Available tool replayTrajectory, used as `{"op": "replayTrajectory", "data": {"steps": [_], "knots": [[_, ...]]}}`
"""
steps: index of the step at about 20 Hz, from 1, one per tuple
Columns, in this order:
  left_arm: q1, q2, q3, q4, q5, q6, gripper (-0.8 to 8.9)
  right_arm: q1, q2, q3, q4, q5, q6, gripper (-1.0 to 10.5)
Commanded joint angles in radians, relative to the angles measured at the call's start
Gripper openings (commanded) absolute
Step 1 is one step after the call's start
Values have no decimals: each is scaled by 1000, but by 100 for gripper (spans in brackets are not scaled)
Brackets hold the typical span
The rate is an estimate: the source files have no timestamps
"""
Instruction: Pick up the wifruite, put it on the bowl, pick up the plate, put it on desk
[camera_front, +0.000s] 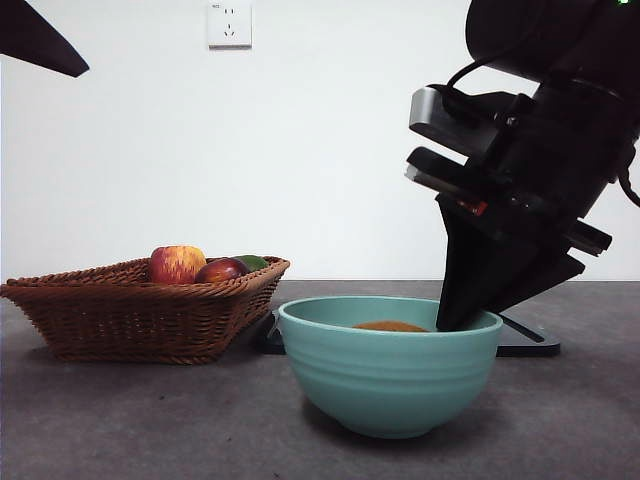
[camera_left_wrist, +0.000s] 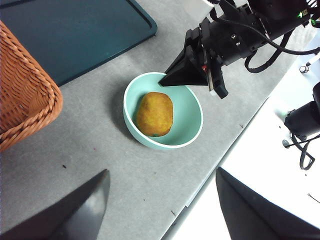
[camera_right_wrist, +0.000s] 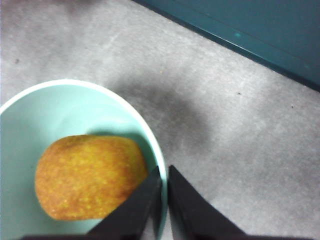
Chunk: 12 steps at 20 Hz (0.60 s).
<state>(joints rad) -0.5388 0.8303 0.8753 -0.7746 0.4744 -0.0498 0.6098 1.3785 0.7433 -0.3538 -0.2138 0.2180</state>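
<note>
Bowl (camera_front: 390, 375) holds wifruite (camera_left_wrist: 155, 114); right end effector (camera_right_wrist: 162, 175) at rim

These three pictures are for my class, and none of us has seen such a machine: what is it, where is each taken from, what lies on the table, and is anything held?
It is a robot with two arms at a table. One picture looks level across the desk; the other two come from cameras on each arm's wrist. A teal bowl holds the brown kiwifruit. Beside it stands a wicker basket with an apple and other fruit, and behind lies a dark teal tray. The right tool, jaws shut, sits at the bowl's rim, holding nothing. The left tool waits open above the desk, empty too.
</note>
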Motion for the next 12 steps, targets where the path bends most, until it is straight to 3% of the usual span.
{"op": "replayTrajectory", "data": {"steps": [1,7,12], "knots": [[-5,6,5,10,3,13,340,10,-17,9,8,-6,13,9],[-5,6,5,11,3,13,340,-2,-33,107,-51,14,7,9],[-5,6,5,10,3,15,340,-71,-17,204,-51,42,-22,9]]}}
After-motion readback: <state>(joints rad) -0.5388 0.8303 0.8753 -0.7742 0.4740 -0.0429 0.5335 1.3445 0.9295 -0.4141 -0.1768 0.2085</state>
